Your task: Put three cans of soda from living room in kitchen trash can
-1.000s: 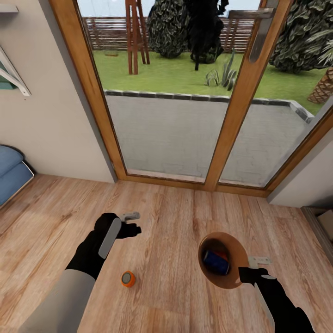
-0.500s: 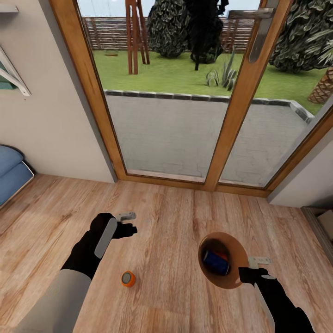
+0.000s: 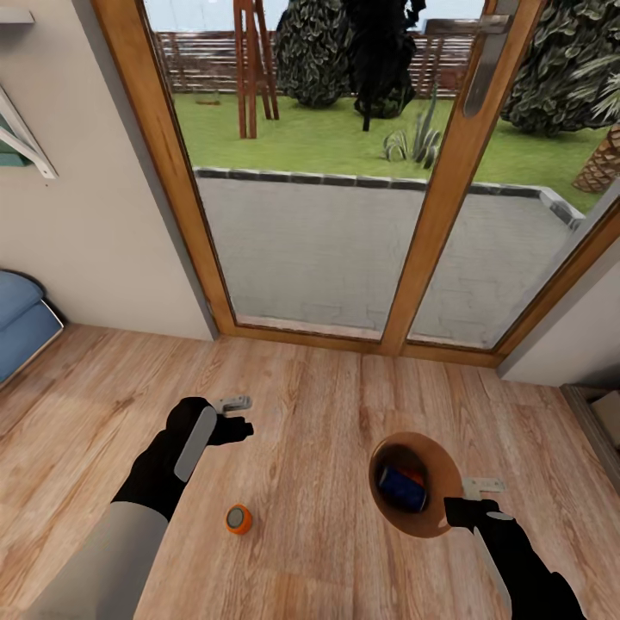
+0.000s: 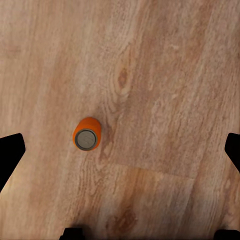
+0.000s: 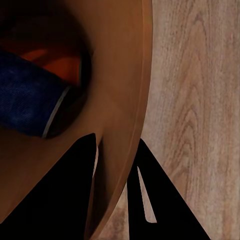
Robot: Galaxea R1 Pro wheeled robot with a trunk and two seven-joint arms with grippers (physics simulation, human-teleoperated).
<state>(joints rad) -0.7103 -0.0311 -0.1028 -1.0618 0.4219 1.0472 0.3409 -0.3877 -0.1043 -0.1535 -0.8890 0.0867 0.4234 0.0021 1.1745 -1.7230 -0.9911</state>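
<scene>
Head view: small bright orange soda can (image 3: 238, 519) stands upright on the wood plank floor (image 3: 310, 405), apart from the left gripper (image 3: 239, 415), which hovers over the planks beyond it with jaws spread wide and empty. Left wrist view: same orange can (image 4: 86, 134) between the open fingers, not touched. Round bin with orange-brown inside (image 3: 416, 485) is held tilted above the floor near the wood-framed glass doors (image 3: 344, 172); the right gripper (image 3: 469, 504) has its jaws clamped on the rim. Inside lie a dark blue can (image 5: 30, 100) and another orange can (image 5: 62, 65).
</scene>
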